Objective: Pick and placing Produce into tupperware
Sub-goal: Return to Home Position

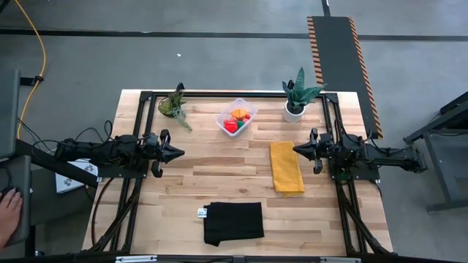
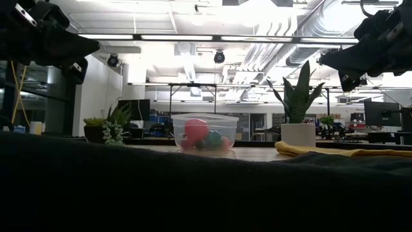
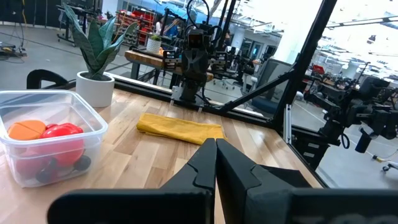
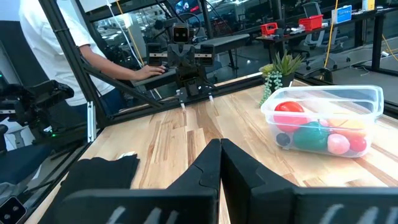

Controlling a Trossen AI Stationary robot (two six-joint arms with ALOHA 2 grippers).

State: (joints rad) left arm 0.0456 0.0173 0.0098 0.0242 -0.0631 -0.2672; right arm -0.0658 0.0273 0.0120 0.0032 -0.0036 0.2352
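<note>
The clear tupperware tub stands on the far middle of the table, with a red piece, an orange piece and a green piece inside it. The tub also holds pink and dark berries in the right wrist view. In the left wrist view the tub shows the orange and red pieces. My left gripper is shut, raised over the table's left side. My right gripper is shut, raised over the right side. Both point toward the table's middle, apart from the tub.
A yellow cloth lies right of centre, a black cloth near the front edge with a small white tag. A white potted plant and a small succulent stand at the far edge. A person's hand shows left of the table.
</note>
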